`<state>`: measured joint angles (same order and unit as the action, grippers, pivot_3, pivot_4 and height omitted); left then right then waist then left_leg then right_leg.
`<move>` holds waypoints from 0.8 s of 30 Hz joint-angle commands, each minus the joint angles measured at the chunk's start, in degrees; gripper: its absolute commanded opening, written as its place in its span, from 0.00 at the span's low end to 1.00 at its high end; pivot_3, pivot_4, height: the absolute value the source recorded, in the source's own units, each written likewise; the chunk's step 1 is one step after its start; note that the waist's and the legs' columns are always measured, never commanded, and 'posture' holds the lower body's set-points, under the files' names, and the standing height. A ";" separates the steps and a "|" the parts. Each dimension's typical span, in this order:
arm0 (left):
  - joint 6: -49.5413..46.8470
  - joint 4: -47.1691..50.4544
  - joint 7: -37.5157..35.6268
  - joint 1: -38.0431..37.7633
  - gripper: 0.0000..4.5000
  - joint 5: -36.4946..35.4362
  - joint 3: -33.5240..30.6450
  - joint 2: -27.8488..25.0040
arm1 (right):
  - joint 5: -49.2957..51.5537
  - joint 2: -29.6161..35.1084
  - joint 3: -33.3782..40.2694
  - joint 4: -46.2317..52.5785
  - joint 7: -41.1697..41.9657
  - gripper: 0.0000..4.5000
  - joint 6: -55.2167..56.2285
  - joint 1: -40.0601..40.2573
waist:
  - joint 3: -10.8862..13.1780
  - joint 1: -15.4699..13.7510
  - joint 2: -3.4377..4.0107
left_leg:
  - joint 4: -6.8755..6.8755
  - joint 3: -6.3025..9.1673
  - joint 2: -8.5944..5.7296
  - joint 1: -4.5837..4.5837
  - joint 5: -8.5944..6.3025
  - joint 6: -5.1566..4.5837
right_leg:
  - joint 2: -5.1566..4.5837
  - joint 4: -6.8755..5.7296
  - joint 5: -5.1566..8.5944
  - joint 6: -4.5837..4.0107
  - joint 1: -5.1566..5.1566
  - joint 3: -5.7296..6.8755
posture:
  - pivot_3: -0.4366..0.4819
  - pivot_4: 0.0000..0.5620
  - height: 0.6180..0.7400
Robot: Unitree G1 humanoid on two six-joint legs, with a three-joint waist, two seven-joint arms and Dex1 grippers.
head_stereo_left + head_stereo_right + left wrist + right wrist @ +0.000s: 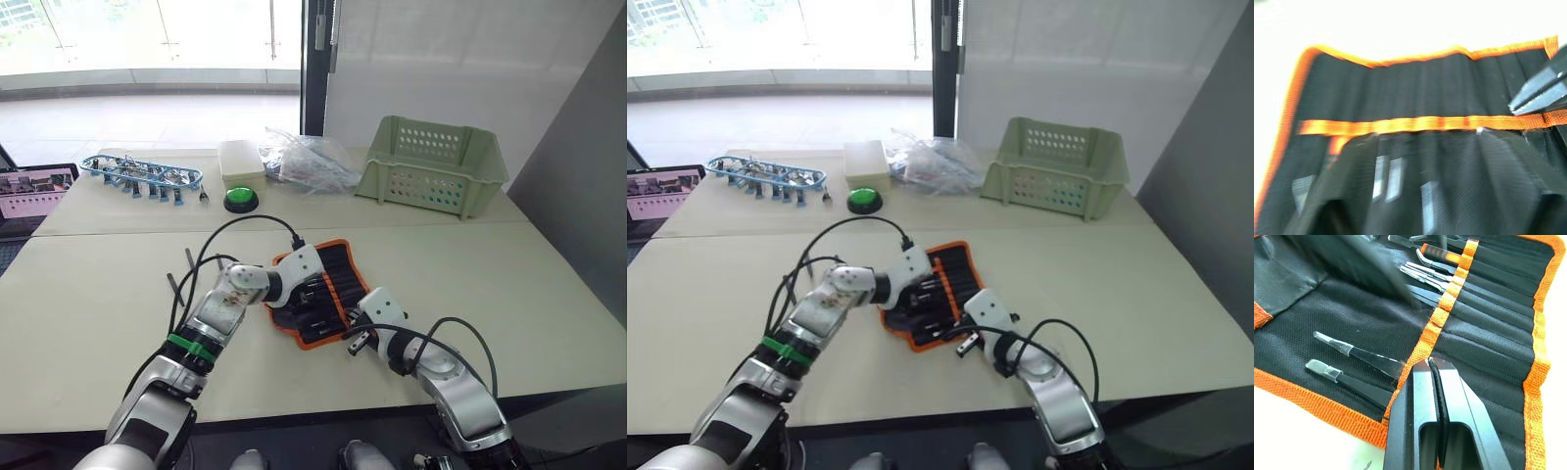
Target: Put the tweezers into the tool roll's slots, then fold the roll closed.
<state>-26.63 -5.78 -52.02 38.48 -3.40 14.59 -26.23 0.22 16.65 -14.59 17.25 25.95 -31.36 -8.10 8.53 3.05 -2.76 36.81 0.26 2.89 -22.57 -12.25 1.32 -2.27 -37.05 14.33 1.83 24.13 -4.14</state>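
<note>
Bright daylight from the far windows; left wrist view blurred, overexposed.

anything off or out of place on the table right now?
Three tweezers lie loose on the table, out beyond the left arm and apart from the tool roll, which lies open and skewed to the table edge. Several tweezers already sit in the slots. No damage or spill visible.

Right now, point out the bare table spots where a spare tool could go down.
Bare table lies right of the tool roll, in front of the green basket. A second patch lies left of the left gripper, in front of the blue tray. It is crowded at the roll, where both grippers work, and along the far edge.
</note>
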 commanded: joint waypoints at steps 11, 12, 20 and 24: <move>-12.89 30.59 7.99 -35.78 0.99 -10.34 -33.20 -11.71 | 1.08 1.93 -2.23 -5.17 3.57 0.00 -0.26 1.32 | 0.01 0.61 -0.05 | -0.08 -0.02 0.07 0.14 -0.02 -0.01 | -0.06 0.01 0.06 -0.10 -0.06 0.04 | 0.48 0.27 0.87; -13.78 32.80 9.54 -39.06 0.99 -10.88 -36.23 -10.50 | 1.14 2.25 -1.98 -5.42 3.78 0.00 0.03 1.40 | 0.00 0.56 -0.05 | -0.08 -0.05 0.07 0.17 -0.02 -0.01 | -0.10 0.01 0.06 -0.11 -0.09 0.03 | 0.48 0.27 0.87; -12.98 47.58 18.74 -64.27 0.99 -13.94 -51.71 4.82 | 1.69 3.32 -0.77 -8.96 5.43 0.00 1.79 0.50 | -0.08 -0.36 -0.30 | -0.08 -0.15 0.09 0.35 -0.09 0.03 | -0.24 0.05 0.33 -0.56 -0.17 0.09 | 0.48 0.27 0.87; -9.47 50.99 24.22 -68.81 0.99 -13.73 -53.57 12.08 | 1.70 3.69 -0.72 -10.08 6.43 0.00 2.28 -0.31 | -0.08 -0.66 -0.36 | -0.05 -0.17 0.10 0.57 -0.36 0.49 | -0.32 0.32 0.39 -0.64 -0.19 0.05 | 0.48 0.27 0.87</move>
<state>-39.05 41.35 -30.77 -29.47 -17.15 -37.65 -15.83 1.86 19.51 -13.09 10.76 30.33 -27.64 -9.91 8.46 2.39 -3.12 36.77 0.08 2.99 -21.98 -12.61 1.81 -2.60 -36.72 14.72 1.19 23.93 -4.10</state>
